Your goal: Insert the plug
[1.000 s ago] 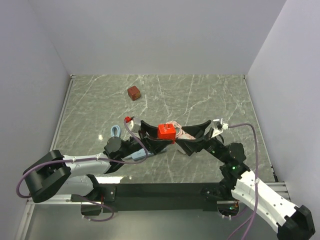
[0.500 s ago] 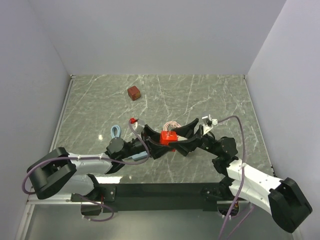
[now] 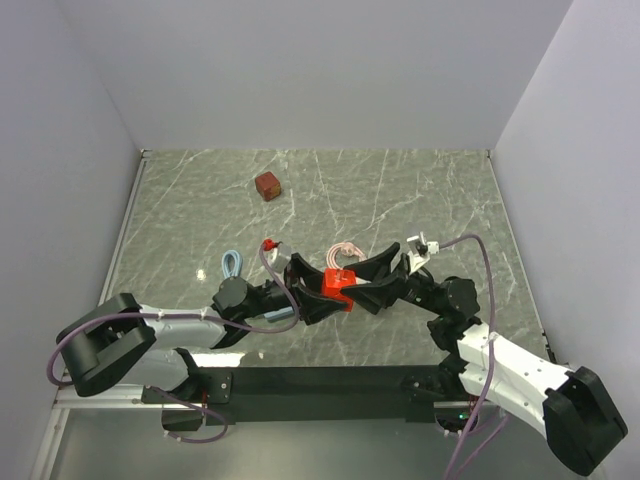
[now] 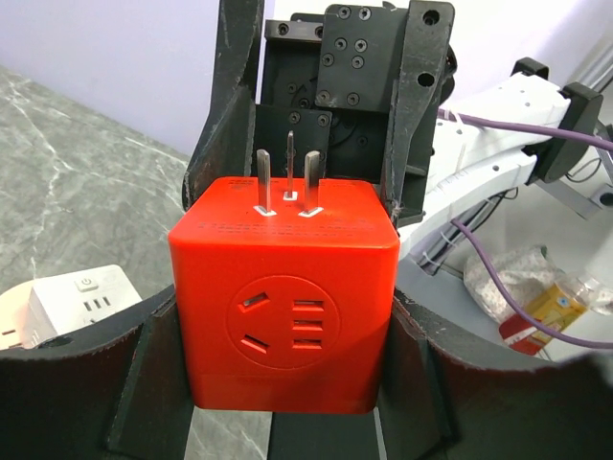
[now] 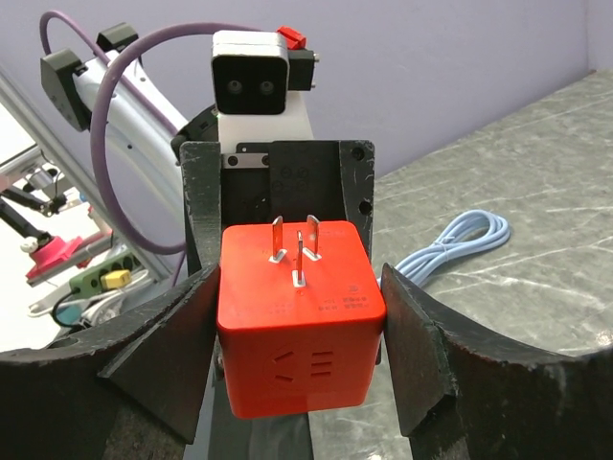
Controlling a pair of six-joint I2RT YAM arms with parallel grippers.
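Right tool [image 5: 299, 307] has closed on the plug [image 3: 337, 286]; left tool [image 4: 287, 316] clamps it too.
We risk twisting it if both pull.

cube [image 3: 267, 186] behind plug [image 3: 337, 284] (well apart), cable [image 3: 231, 263] left

plug [image 4: 284, 292] clamped in left end effector [image 4: 284, 369], prongs up; right end effector [image 4: 326, 144] seemingly gripping too.

White-shelled left arm [image 3: 172, 321] and right arm [image 3: 512, 366], black joints; purple cables [image 4: 517, 128]; black fingers [image 5: 153, 364].
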